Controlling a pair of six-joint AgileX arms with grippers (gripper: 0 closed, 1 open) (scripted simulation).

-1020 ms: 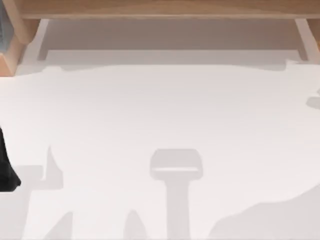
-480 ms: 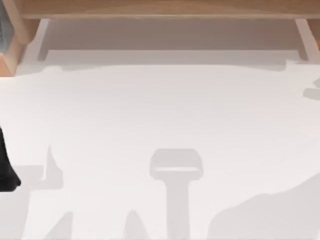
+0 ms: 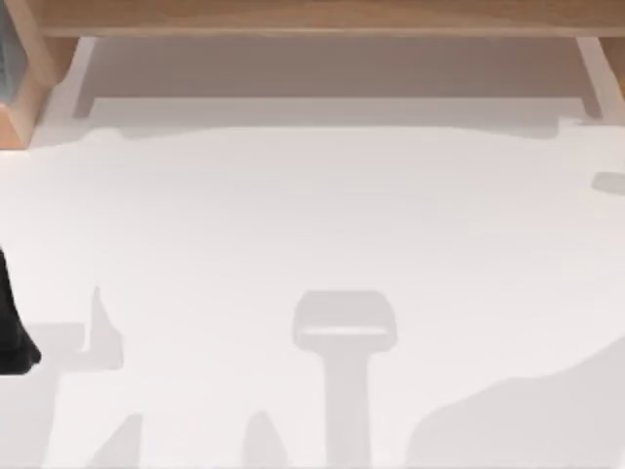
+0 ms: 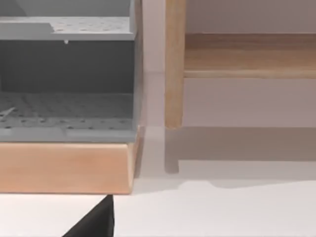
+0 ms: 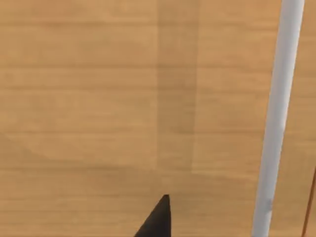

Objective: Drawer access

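A light wooden panel (image 5: pixel 98 98), seemingly the drawer front, sits very close in the right wrist view. A pale bar handle (image 5: pixel 276 123) runs across it. A black tip of my right gripper (image 5: pixel 157 222) pokes in just short of the panel, beside the bar and apart from it. In the top view the wooden cabinet's edge (image 3: pixel 312 18) spans the far side of the table. My left arm (image 3: pixel 12 332) is parked at the table's left edge, and a black tip of my left gripper (image 4: pixel 96 222) hangs above the white tabletop.
A grey perforated shelf unit (image 4: pixel 66 106) on a wooden base (image 4: pixel 64 168) stands at the far left, next to a wooden post (image 4: pixel 174 64). The white table (image 3: pixel 312 225) carries shadows of both arms and the camera stand.
The small shadow at the table's right edge has slid a little toward the far side, and the large shadow at the near right has shifted slightly. My left arm is still.
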